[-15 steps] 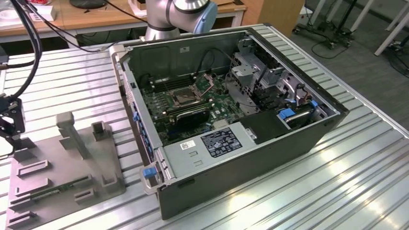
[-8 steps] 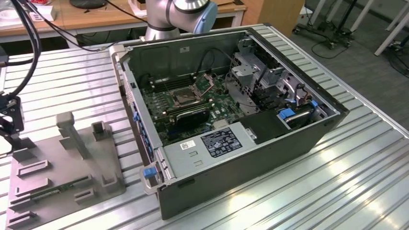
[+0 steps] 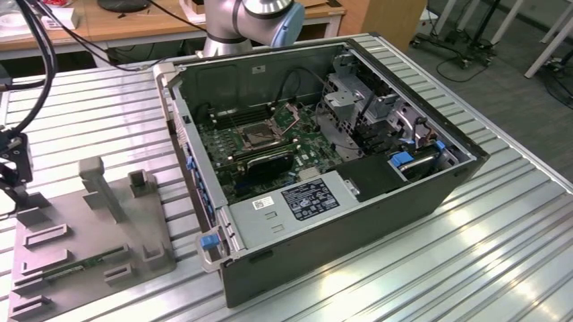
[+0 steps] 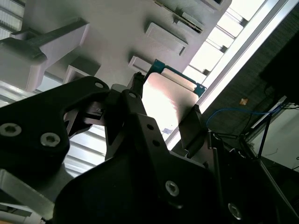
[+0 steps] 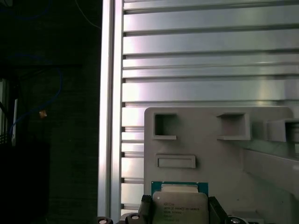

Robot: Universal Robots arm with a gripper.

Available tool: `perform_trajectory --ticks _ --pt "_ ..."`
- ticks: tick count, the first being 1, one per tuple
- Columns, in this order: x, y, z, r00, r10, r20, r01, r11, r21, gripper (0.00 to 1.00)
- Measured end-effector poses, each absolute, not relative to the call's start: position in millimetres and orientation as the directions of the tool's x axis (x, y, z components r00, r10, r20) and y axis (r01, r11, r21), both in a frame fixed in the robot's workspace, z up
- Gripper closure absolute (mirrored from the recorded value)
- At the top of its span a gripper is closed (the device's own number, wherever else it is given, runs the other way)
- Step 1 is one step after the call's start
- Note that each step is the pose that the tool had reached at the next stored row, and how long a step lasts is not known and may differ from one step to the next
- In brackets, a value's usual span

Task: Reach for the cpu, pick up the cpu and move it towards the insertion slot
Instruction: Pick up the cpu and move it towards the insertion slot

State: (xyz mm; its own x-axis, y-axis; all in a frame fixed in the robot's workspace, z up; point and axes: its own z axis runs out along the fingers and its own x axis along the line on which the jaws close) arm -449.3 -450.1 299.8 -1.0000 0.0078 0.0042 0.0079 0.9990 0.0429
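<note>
You have the cpu (image 4: 170,98) between the two fingers of the tool (image 4: 164,103), which pinch it by opposite edges; one fingertip (image 4: 136,86) presses one side and its partner presses the other. In the first wrist view the chip (image 5: 180,207) lies flat with its pale metal top up, its green border showing and a dark finger close on each side.

It is over the gray fixture plate (image 5: 224,154), close to the plate edge that runs along the desk's (image 5: 112,93) side rail. It is held clear of the plate, not resting on it. Two open rectangular pockets (image 5: 165,126) of the plate lie beyond the chip.

In the exterior view your tool hangs at the exterior view's left, above a far corner of the plate, with dark cables running down to it. The arm's (image 3: 246,20) gray and blue joint stands by the desk's far edge, behind the open computer case (image 3: 358,221).

The case holds the motherboard, and the insertion slot (image 3: 255,137) sits there, well apart from the chip. A green memory stick (image 3: 80,263) lies on the plate.
</note>
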Motion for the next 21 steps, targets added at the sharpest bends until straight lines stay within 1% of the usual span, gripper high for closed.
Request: perform_trajectory --ticks 21 --pt "-449.1 -450.1 308.0 -1.0 0.008 0.004 0.008 0.999 0.043 0.45"
